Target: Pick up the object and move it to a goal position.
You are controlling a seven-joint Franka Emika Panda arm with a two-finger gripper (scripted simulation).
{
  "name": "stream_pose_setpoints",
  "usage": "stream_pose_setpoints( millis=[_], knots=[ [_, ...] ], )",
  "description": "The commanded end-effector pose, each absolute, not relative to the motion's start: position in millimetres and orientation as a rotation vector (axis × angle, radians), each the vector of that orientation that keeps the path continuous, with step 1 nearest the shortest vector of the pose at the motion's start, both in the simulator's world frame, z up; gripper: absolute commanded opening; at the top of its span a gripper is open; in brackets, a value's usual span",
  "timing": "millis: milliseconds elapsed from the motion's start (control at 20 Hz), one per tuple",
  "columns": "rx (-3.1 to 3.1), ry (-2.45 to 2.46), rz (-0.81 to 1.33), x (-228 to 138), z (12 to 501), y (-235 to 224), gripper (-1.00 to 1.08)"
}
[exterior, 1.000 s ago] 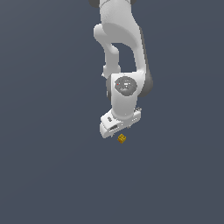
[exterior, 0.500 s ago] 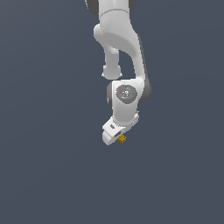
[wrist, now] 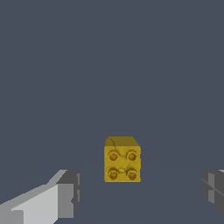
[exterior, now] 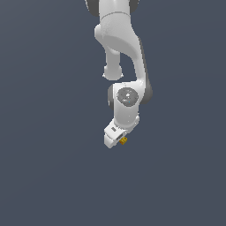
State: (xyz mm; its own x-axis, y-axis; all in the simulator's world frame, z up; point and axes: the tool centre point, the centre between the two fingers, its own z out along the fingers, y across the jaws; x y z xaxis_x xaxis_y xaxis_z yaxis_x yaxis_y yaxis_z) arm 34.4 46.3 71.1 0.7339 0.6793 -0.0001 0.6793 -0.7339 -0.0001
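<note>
The object is a tiny yellow-orange cube (wrist: 122, 159) with four dark round marks on the face toward the wrist camera. It rests on the dark grey floor. In the exterior view the cube (exterior: 124, 141) peeks out just beside the lower end of the white hand. My gripper (wrist: 140, 190) is open. One finger (wrist: 65, 194) and the other finger (wrist: 212, 188) stand on either side of the cube with a gap on each side and do not touch it. In the exterior view the gripper (exterior: 115, 137) points down and its fingertips are hidden behind the hand.
The white arm (exterior: 123, 48) comes down from the top of the exterior view. A plain dark grey floor (exterior: 53, 176) lies all around; nothing else shows on it.
The arm has lowered, and the hand has come down onto the cube's spot, so the cube now shows right against the hand. The cube itself has not moved.
</note>
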Motion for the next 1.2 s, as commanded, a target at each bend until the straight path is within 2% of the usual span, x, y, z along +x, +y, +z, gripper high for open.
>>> stream_pose_setpoints(
  millis=[0, 400, 650, 700, 1150],
  knots=[
    [-2.925, -1.147, 0.001, 34, 66, 46, 1.00],
    [-2.922, -1.153, 0.000, 33, 28, 46, 1.00],
    [-2.922, -1.154, 0.000, 34, 22, 47, 1.00],
    [-2.922, -1.154, 0.000, 34, 22, 47, -1.00],
    [-2.922, -1.154, 0.000, 34, 22, 47, -1.00]
  ],
)
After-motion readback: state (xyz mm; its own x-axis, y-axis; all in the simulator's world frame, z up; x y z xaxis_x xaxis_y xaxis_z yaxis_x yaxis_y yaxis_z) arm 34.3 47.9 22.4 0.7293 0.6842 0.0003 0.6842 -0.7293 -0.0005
